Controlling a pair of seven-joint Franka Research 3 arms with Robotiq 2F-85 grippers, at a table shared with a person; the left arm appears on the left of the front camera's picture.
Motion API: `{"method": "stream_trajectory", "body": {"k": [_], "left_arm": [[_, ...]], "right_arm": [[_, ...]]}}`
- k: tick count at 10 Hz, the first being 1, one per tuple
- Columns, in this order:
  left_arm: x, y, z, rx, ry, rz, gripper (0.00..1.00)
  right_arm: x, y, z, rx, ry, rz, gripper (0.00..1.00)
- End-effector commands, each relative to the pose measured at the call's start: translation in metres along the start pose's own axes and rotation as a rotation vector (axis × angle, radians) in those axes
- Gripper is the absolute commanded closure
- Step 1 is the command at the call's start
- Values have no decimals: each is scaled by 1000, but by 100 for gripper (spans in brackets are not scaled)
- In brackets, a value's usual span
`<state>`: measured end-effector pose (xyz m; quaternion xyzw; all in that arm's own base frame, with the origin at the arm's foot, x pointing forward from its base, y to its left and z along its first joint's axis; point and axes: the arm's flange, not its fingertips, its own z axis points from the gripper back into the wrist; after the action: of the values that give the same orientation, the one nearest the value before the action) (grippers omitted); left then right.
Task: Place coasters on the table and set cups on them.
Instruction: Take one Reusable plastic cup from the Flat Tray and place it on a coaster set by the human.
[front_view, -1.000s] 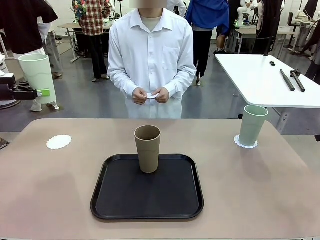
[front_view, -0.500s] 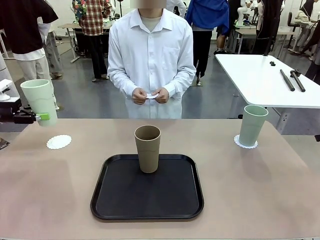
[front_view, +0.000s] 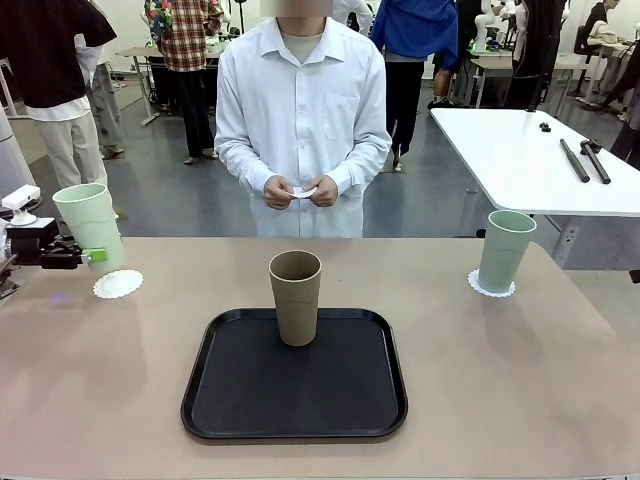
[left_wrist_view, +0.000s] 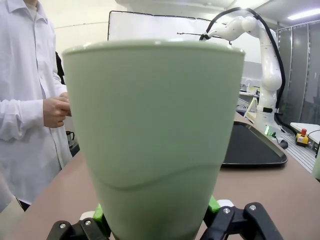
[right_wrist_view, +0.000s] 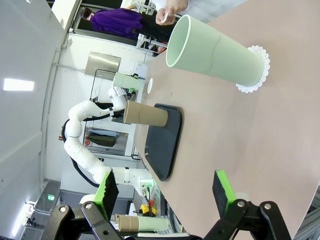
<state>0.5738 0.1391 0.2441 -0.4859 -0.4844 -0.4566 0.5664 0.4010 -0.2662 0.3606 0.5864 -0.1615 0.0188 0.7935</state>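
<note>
Three tall tapered matte tumblers: two pale mint green, the left mint tumbler (front_view: 90, 225) near the left edge of the beige-pink table (front_view: 560, 400) and the right mint tumbler (front_view: 505, 248) near its right edge, and one tan brown tumbler (front_view: 296, 296). Two round white lacy paper doilies, the left doily (front_view: 118, 284) and the right doily (front_view: 473, 286), by those same edges. One black rounded-corner tray (front_view: 250, 400).

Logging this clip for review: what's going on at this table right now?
The left gripper holds a mint cup by its lower part, just off the left coaster, not yet set on it. The other mint cup stands on the right coaster, with the right gripper open and clear of it. The tan cup stands on the black tray. The person holds a small white piece in both hands.
</note>
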Motion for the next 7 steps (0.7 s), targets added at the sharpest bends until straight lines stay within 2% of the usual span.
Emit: {"method": "stream_trajectory", "body": {"k": [1, 7], "left_arm": [[-8, 2, 0, -9, 26, -29, 18], [-38, 11, -3, -5, 56, -15, 18]], "right_arm": [[1, 2, -1, -3, 2, -14, 0], [1, 2, -1, -3, 2, -14, 0]]}}
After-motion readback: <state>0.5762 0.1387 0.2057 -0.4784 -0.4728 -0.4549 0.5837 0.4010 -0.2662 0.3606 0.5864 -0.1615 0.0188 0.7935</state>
